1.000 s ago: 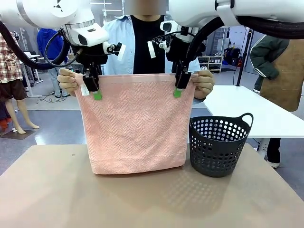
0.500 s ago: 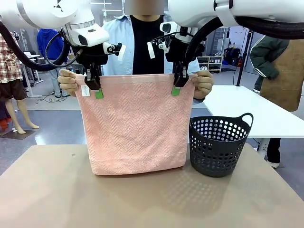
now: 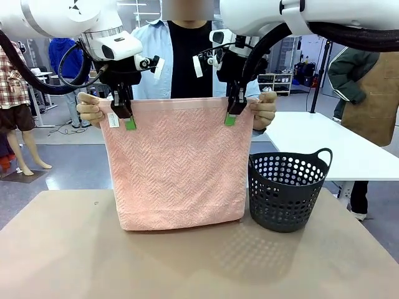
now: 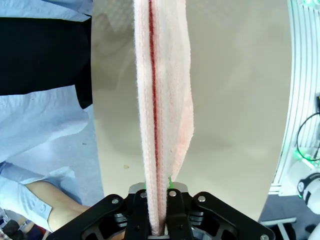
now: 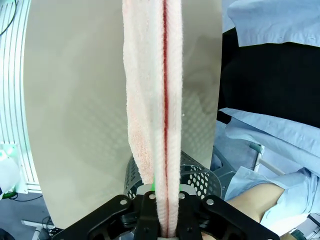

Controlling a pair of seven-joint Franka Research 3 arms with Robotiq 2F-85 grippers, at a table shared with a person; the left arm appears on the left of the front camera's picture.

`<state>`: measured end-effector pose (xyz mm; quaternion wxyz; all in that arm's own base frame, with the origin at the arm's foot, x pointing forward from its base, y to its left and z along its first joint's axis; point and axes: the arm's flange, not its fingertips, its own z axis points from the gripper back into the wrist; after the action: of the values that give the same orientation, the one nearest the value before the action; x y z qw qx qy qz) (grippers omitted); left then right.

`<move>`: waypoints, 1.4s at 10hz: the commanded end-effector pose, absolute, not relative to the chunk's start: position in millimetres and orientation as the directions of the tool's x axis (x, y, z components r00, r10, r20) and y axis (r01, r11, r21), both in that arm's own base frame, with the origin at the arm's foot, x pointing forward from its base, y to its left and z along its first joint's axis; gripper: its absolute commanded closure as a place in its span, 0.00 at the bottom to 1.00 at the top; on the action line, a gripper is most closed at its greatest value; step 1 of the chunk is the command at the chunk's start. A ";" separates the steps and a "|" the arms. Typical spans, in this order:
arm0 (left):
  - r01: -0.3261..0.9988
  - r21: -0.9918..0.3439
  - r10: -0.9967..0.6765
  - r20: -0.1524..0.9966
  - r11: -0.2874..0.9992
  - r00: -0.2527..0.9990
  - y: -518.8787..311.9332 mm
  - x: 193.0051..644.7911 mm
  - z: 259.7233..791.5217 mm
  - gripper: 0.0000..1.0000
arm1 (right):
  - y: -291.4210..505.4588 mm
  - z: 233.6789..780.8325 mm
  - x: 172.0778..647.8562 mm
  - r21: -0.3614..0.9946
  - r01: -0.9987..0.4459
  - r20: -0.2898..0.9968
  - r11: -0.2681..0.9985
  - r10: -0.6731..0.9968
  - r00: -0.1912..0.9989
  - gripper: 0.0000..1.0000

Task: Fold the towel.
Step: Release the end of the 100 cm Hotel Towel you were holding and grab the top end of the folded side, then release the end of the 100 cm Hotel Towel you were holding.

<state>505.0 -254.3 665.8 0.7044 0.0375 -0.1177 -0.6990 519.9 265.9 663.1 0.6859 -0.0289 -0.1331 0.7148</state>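
The room is bright, with soft light from above. The towel [image 3: 177,165] and the dark basket [image 3: 288,190] drop faint shadows on the tan table [image 3: 62,249] low in the frame. The basket's shadow is dotted. The front view is sharp. In both wrist views the table edges bend.

basket [image 3: 288,193] rt of towel [image 3: 177,165], table [image 3: 56,249] free lt

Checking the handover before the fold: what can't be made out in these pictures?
Front view: print on the towel's white tag, too small.
Wrist views: left tool and right tool pads, buried in cloth.
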 end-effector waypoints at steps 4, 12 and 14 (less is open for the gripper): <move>0.974 0.224 -0.994 0.106 0.020 -0.004 -254.0 504.7 666.8 1.00 | 265.4 663.9 520.0 -0.234 -0.972 0.140 -0.024 0.989 -0.058 1.00; 0.974 0.224 -0.994 0.106 0.020 -0.004 -254.0 504.7 666.8 1.00 | 265.4 663.9 520.0 -0.234 -0.972 0.140 -0.024 0.989 -0.058 1.00; 0.974 0.224 -0.994 0.106 0.020 -0.004 -254.0 504.7 666.8 1.00 | 265.4 663.9 520.0 -0.234 -0.972 0.140 -0.024 0.989 -0.058 1.00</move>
<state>504.9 -254.7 665.6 0.7041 0.0374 -0.1176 -0.6993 519.6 266.6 663.1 0.6854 -0.0288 -0.1331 0.7153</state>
